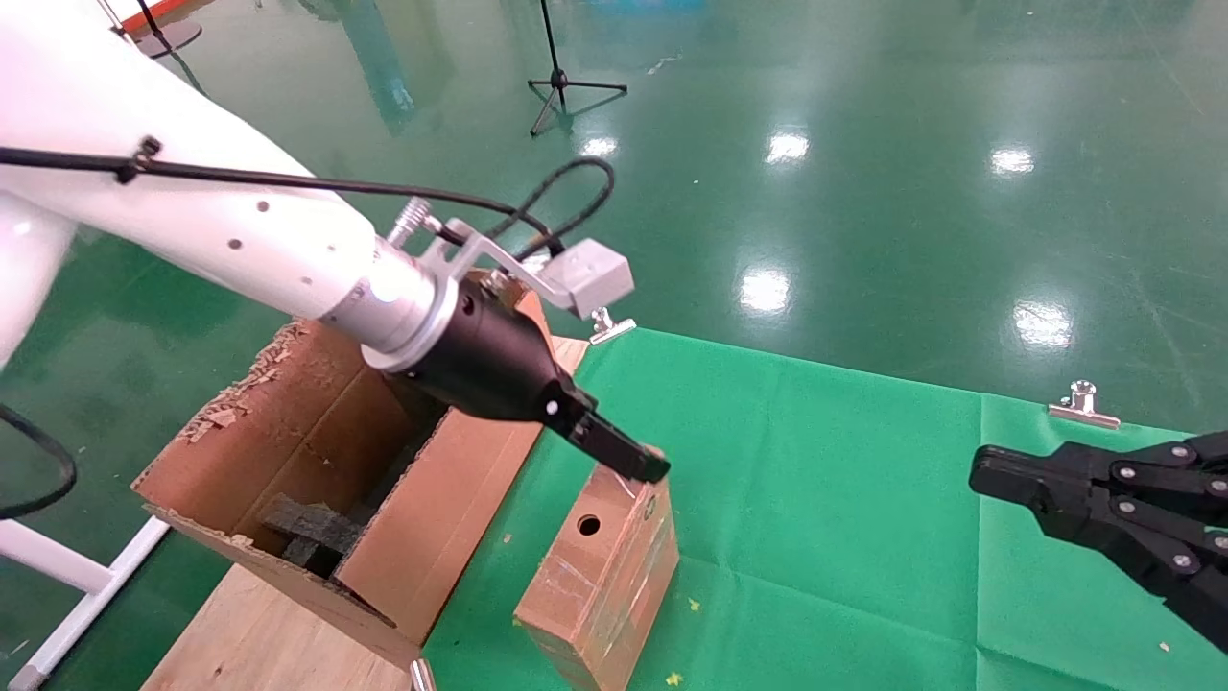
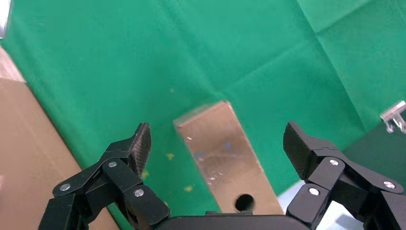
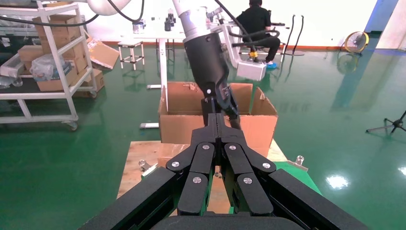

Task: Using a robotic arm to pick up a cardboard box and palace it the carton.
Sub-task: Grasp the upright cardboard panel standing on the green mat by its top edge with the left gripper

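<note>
The cardboard box (image 1: 600,576) lies on the green cloth (image 1: 844,499), just beside the big carton (image 1: 336,480). Its face with the round hole (image 1: 588,525) points up. I think it waits there so the arm can grab it across its narrow sides. The left gripper (image 2: 218,143) hangs right above the box with its fingers spread wide, holding nothing. The white arm (image 1: 192,211) slants down over the carton. The right gripper (image 1: 988,477) rests off to the side, squeezed together and empty.

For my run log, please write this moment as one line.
left hand: open over cardboard box | box: on green cloth beside carton | right hand: shut, parked
</note>
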{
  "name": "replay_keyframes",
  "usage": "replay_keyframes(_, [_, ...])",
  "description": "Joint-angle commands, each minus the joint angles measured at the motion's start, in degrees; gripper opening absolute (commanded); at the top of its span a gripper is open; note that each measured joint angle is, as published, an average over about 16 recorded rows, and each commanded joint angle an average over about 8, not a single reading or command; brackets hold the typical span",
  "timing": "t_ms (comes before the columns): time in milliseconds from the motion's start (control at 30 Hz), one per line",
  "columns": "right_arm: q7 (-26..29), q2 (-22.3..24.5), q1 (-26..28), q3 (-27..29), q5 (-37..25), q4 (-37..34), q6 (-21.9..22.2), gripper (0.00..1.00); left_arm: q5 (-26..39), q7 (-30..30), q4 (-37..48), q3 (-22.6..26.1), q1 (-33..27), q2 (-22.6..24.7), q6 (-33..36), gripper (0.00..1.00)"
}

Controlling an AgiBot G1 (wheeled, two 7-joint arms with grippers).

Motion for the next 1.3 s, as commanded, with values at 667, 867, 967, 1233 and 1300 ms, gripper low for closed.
replay_keyframes(667, [0.00, 0.01, -0.01, 0.00, 0.01, -0.01, 0.01, 0.66, -1.06, -3.30, -0.29, 12.70, -3.58, 2.72, -1.10, 0.94])
replay_keyframes(867, [0.00, 0.01, -0.02, 0.00, 0.01, -0.02, 0.02, 1.00, -0.78, -3.26, -0.26, 13.14, -3.91, 2.89, -0.96, 0.20])
replay_keyframes(967, [0.00, 0.01, -0.02, 0.00, 0.01, -0.01, 0.02, 1.00, -0.85, -3.26, -0.26, 12.91, -3.79, 2.81, -0.96, 0.00])
replay_keyframes(1233, [0.00, 0.01, -0.02, 0.00, 0.01, -0.01, 0.02, 1.00, -1.08, -3.27, -0.26, 12.45, -3.49, 2.63, -1.02, 0.00])
replay_keyframes(1300, [0.00, 0.01, -0.02, 0.00, 0.01, -0.01, 0.02, 1.00, -1.12, -3.27, -0.26, 12.37, -3.44, 2.60, -1.04, 0.00])
